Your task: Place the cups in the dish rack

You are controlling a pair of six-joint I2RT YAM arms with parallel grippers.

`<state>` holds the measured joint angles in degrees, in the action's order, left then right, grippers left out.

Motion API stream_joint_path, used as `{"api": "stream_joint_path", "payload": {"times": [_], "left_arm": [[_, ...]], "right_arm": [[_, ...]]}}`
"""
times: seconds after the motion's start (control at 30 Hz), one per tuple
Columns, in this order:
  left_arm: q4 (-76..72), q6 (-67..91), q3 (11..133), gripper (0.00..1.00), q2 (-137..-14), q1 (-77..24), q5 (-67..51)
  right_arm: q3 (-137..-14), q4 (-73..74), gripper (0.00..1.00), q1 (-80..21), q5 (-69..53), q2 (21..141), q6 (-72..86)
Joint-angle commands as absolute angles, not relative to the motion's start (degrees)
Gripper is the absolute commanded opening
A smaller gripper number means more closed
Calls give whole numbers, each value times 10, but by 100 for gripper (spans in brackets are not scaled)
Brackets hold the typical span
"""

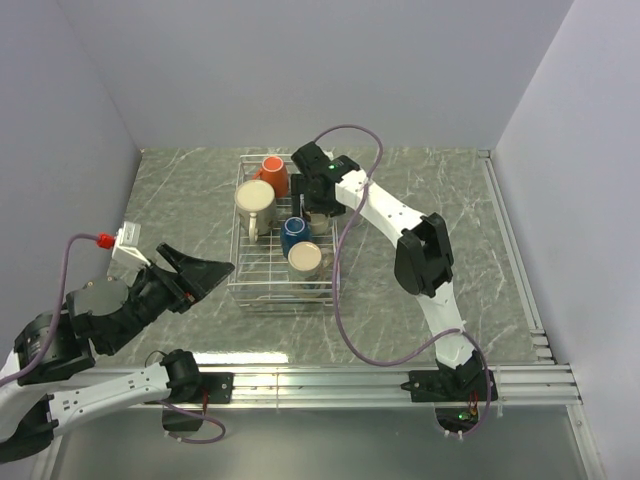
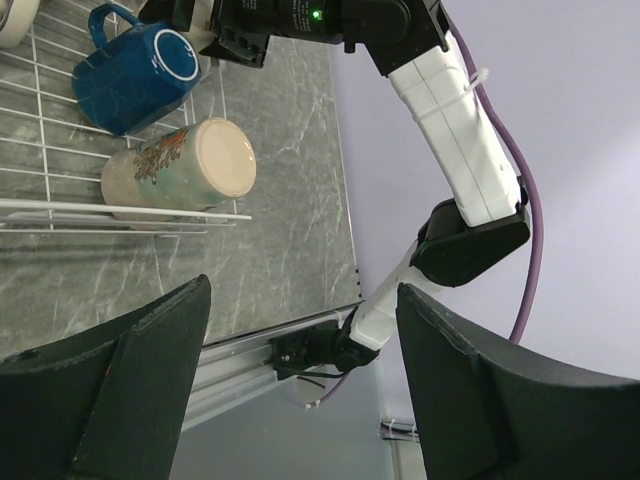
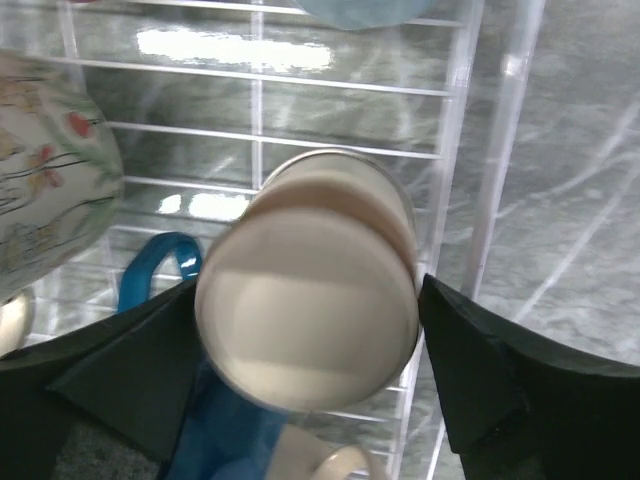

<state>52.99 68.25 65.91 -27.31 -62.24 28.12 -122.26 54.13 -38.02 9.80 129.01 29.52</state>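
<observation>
R jaws spread, flanking the beige mug (image 3: 305, 300) w/ a sliver of gap at one finger. Looks loose, not pinched. Mug is over the dish rack (image 1: 262, 270) grid by a side wall, base toward wrist cam, long axis approx. along the fingers, dark blue mug (image 2: 135, 75) close by. L jaws spread wide, empty, just left of rack over the surface (image 1: 180, 190). R arm far nearer, prob. needs a straight pull-back.
</observation>
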Motion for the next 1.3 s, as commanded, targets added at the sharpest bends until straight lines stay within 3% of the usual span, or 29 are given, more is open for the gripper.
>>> {"api": "stream_joint_path", "payload": {"times": [0.0, 0.33, 0.6, 0.7, 0.87, 1.03, 1.27], "left_arm": [[507, 674, 666, 80, -287, -622, 269], [502, 671, 668, 79, -296, -622, 262], [547, 633, 726, 87, -316, -622, 316], [562, 593, 752, 92, -334, -622, 337], [570, 510, 778, 99, -394, -622, 376], [513, 421, 760, 99, -446, -621, 403], [388, 317, 713, 99, -511, -595, 377]], "right_arm": [[-1219, 555, 95, -378, 120, 1243, 294], [-1231, 565, 98, -378, 132, 1203, 292], [-1287, 600, 99, -378, 130, 1095, 254], [-1219, 562, 100, -383, 124, 985, 224], [-961, 440, 100, -384, 71, 774, 195], [-743, 403, 100, -384, 12, 557, 231], [-641, 453, 100, -385, -32, 392, 303]]}}
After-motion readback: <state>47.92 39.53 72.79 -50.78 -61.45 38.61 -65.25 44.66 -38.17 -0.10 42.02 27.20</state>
